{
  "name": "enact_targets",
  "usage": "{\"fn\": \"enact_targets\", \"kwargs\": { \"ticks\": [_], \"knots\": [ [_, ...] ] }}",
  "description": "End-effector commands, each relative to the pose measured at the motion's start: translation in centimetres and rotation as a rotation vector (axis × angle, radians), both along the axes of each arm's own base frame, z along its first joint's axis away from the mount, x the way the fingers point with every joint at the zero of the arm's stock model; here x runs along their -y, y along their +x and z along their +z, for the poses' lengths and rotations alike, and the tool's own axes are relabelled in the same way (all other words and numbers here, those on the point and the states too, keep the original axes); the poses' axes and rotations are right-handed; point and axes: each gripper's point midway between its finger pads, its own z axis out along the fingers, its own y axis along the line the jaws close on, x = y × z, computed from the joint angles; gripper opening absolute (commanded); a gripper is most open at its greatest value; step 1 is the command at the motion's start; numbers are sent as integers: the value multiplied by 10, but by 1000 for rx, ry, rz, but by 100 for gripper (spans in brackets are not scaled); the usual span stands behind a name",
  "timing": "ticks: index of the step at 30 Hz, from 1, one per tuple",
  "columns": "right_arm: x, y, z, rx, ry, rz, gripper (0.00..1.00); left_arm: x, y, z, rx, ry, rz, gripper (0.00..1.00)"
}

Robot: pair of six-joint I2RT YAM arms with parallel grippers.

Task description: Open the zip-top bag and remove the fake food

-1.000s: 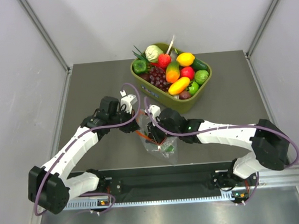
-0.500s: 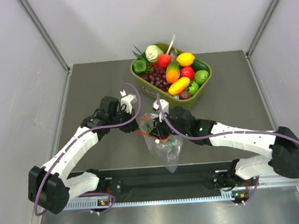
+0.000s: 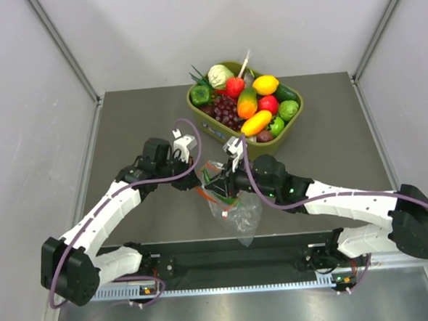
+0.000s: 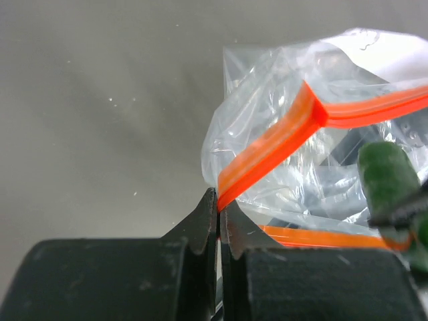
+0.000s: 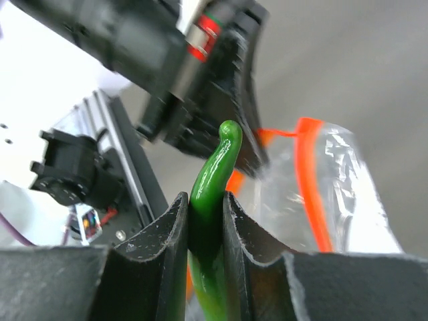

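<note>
**Figure.** We show the table (image 3: 138, 114), a flat, matte, dark grey top. Pale walls bound it at the left, right and far sides, and a metal rail (image 3: 278, 252) runs along its near edge. One thing plainly lies on it: the olive-green tub (image 3: 271, 150). The tub stands upright beyond the jaws of the right gripper (image 5: 206, 207), and beyond and to the right of those of the left gripper (image 4: 217, 202), touching neither. Below both pairs of jaws, the zip-top bag (image 3: 239, 217) reaches toward the near edge. We cannot tell whether its lower end touches the top. In the left wrist view, the surface past the jaws bears a few pale specks.
</note>
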Motion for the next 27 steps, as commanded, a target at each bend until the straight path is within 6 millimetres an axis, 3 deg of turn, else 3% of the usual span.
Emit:
{"fn": "enact_targets", "kwargs": {
  "ticks": [1, 5, 6, 8, 9, 11, 12, 23, 27],
  "knots": [
    [-23, -3, 58, 74, 179, 64, 0, -1, 11, 8, 51, 0, 3, 0],
    [-18, 11, 80, 114, 241, -15, 0, -1, 12, 10, 59, -1, 5, 0],
    [-15, 15, 93, 135, 289, -50, 0, -1, 12, 9, 57, 1, 6, 0],
    [-11, 19, 97, 131, 326, -84, 0, -1, 13, 9, 57, 2, 9, 0],
    [-7, 20, 111, 146, 379, -101, 0, -1, 12, 9, 56, 2, 9, 0],
    [2, 27, 113, 127, 431, -154, 0, -1, 12, 8, 55, 3, 9, 0],
    [9, 29, 126, 137, 491, -176, 0, -1, 12, 8, 54, 2, 8, 0],
    [40, 48, 145, 148, 641, -318, 0, 0, 10, 10, 54, -7, 1, 0],
    [71, 58, 173, 219, 680, -378, 0, 0, 11, 9, 49, -4, 2, 0]
  ]
}}
